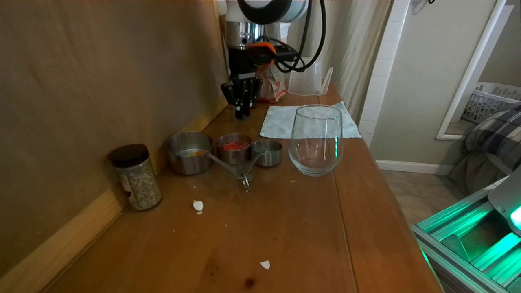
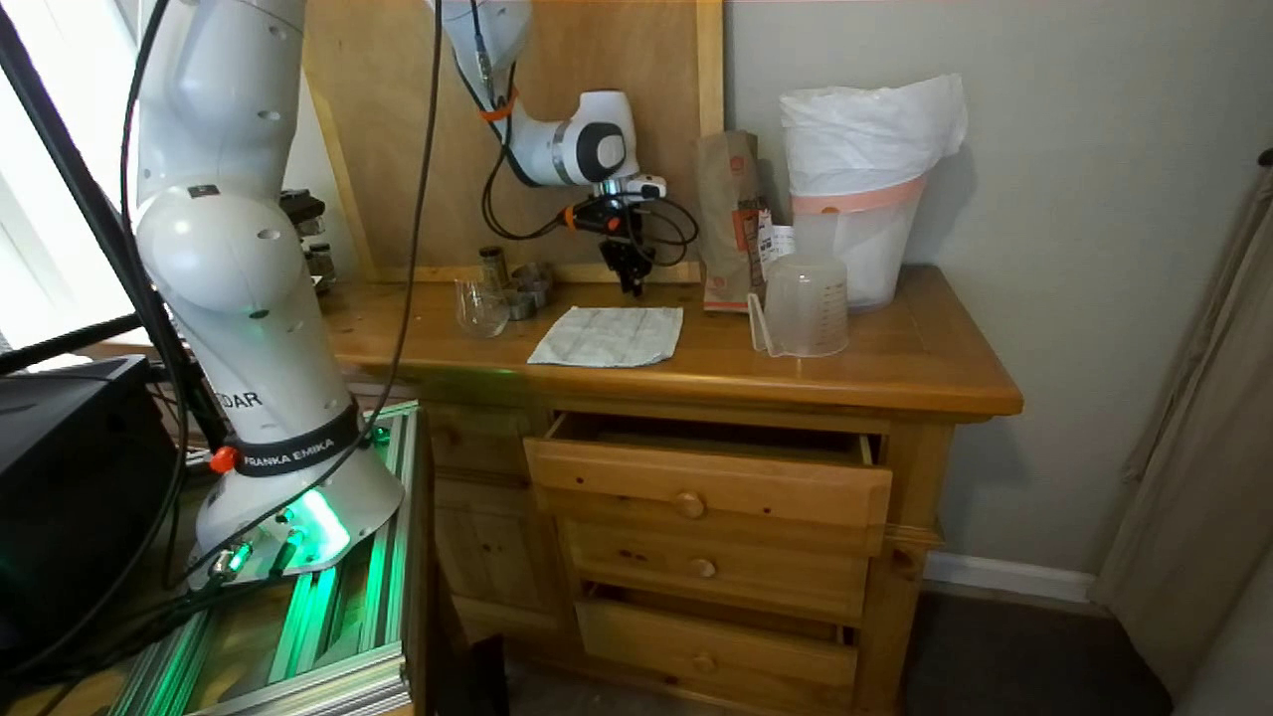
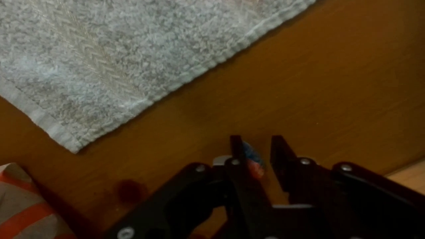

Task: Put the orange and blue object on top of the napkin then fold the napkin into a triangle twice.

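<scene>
The napkin, a pale whitish cloth, lies flat and unfolded on the wooden top; it also shows in both exterior views as a light sheet. Off its edge, over bare wood, my gripper points down with its jaws partly apart. Between the fingers in the wrist view sits the small orange and blue object, partly covered by the left finger. A gap shows between it and the right finger. I cannot make the object out in either exterior view, where the black gripper hangs low near the wooden panel.
A clear glass stands by the napkin. Metal measuring cups and a spice jar are along the panel. A paper bag, a clear pitcher and a lined bin stand beyond the napkin.
</scene>
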`<state>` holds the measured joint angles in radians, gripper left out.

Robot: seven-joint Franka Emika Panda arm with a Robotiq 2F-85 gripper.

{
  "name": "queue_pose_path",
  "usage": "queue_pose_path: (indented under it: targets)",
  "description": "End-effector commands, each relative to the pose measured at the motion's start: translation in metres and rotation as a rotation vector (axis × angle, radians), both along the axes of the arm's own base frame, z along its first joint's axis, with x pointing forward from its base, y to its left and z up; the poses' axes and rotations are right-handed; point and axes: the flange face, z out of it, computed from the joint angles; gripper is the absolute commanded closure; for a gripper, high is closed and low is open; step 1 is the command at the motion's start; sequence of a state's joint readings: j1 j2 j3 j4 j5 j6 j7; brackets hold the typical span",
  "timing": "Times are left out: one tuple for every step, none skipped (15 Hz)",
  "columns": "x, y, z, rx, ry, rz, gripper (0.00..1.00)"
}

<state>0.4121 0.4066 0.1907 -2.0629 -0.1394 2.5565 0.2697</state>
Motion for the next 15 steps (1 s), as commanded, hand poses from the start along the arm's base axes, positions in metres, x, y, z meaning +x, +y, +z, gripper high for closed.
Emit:
queue_pose_path:
  targets:
    - [0.0045,0.0075,-0.0024,0.003,-0.015,-0.014,0.78]
    - [0.0044,0.0081,-0.0026,0.002,-0.015,-0.014,0.78]
    - [0.0043,0.0087,-0.0026,0.002,-0.015,-0.014,0.80]
    - [0.0043,0.0088,-0.0025,0.003,-0.015,-0.015,0.79]
    - [0.0044,0.0089,-0.0023,0.003,-0.015,-0.016,0.78]
    - [0.0043,0.0089,-0.0021,0.003,-0.016,-0.016,0.78]
    - [0.0045,0.0085,-0.0018,0.003,-0.016,-0.017,0.81]
    - [0.0045,0.0081,-0.0015,0.003,-0.017,-0.017,0.82]
    - [0.0045,0.0077,-0.0012,0.004,-0.017,-0.018,0.87]
    - [0.0044,0.0073,-0.0009,0.004,-0.018,-0.018,0.86]
    - [0.0045,0.0068,-0.0008,0.006,-0.017,-0.019,0.91]
    - [0.0046,0.0064,-0.0009,0.005,-0.017,-0.020,0.88]
    - [0.0046,0.0061,-0.0009,0.005,-0.017,-0.020,0.90]
    - [0.0046,0.0056,-0.0008,0.005,-0.017,-0.020,0.90]
    - [0.0046,0.0053,-0.0007,0.005,-0.017,-0.021,0.91]
